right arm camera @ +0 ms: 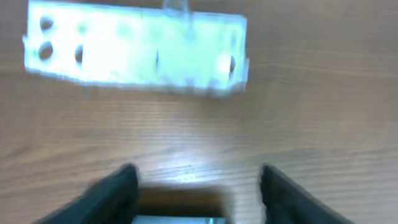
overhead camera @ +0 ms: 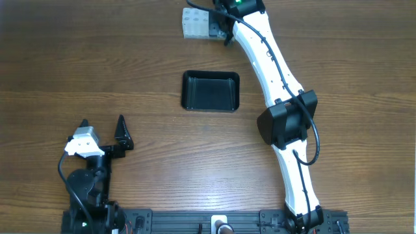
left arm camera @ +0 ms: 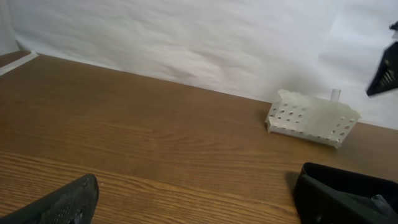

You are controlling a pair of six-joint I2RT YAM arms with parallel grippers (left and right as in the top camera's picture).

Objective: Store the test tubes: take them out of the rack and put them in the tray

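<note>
The white perforated rack (overhead camera: 195,24) stands at the far edge of the table. In the left wrist view the rack (left arm camera: 311,118) has one clear tube (left arm camera: 335,95) sticking up at its back. The black tray (overhead camera: 210,91) lies mid-table and looks empty from above. My right gripper (overhead camera: 223,29) hangs beside the rack's right end. In its own view the right gripper (right arm camera: 199,193) is open with nothing between the fingers, a short way from the blurred rack (right arm camera: 134,53). My left gripper (overhead camera: 104,129) rests open at the near left, far from both.
Bare wooden tabletop surrounds the tray and rack. The right arm (overhead camera: 279,84) stretches diagonally past the tray's right side. A white backdrop (left arm camera: 186,43) rises behind the table's far edge. The right gripper's dark tip (left arm camera: 385,71) shows near the rack.
</note>
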